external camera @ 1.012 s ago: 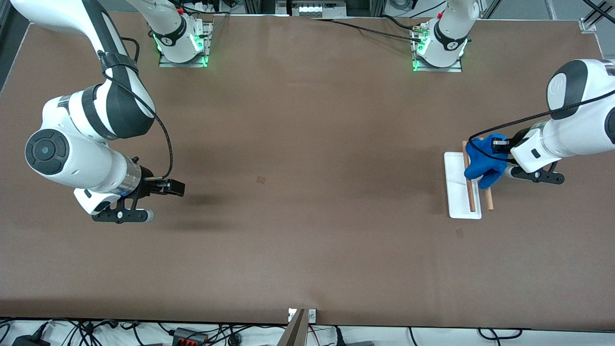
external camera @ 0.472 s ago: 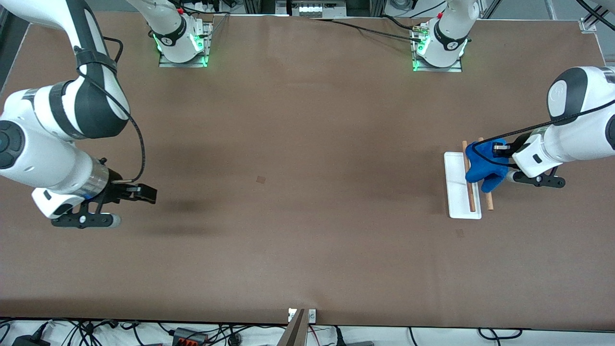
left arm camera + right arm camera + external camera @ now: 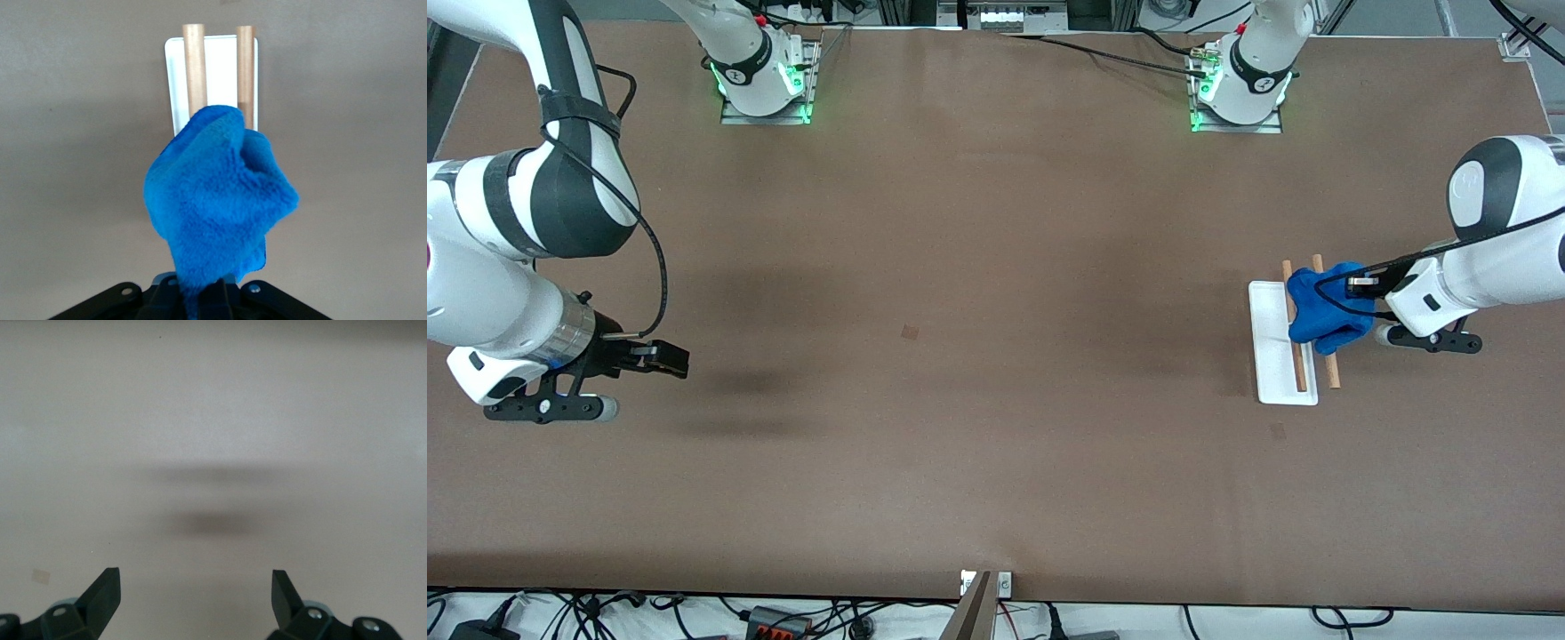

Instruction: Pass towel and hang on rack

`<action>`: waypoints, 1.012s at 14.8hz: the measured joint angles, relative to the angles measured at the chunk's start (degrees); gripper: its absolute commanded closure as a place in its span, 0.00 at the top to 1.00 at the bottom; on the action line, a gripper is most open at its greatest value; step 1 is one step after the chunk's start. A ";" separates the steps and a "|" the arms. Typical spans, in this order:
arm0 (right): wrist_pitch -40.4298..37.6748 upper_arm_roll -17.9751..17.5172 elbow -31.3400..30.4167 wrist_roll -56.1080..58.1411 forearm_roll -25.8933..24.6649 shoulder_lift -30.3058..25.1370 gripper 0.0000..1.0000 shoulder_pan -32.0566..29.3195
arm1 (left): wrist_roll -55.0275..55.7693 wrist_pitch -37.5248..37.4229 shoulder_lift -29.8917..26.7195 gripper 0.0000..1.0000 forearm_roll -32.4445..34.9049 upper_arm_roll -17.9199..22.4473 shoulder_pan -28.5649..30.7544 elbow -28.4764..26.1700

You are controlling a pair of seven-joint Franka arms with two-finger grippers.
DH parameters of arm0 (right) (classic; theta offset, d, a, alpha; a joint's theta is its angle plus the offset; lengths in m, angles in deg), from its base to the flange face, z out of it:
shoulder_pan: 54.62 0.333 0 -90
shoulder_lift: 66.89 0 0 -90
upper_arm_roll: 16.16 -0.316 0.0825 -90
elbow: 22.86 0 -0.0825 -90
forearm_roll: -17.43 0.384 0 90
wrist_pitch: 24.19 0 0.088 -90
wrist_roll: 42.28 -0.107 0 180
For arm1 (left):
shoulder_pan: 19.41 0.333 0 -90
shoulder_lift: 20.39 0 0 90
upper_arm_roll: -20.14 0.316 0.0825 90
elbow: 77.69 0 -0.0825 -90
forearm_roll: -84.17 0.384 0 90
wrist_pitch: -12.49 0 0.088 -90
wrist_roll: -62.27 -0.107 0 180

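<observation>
The table is almost bare; only the rack stands on it, at about three o'clock in the front view, toward the left arm's end. The biggest change of the last second is on the right arm: it has drawn back a little further toward eight o'clock, and now the right gripper hangs over bare table near the right arm's end, its fingers spread wide with nothing between them, as the right wrist view also shows. By this it seems that its part, the passing, is finished and it now waits. The left arm has moved much less: the left gripper has slid a little toward three o'clock and seems a bit lower over the rack, with its fingers pressed together on a corner of the blue towel. The towel has come down with it and looks flatter; it now drapes across the two wooden rods near their end that is farther from the front camera, and the nearer halves of the rods stay uncovered. Probably the hanging is almost done, and what remains is to let go of the cloth and pull away without dragging it off.
</observation>
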 measured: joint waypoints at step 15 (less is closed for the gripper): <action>0.00 0.07 -1.84 2.52 -0.02 0.13 1.00 -1.66 | -0.12 -0.50 0.50 0.04 0.54 0.03 1.10 2.85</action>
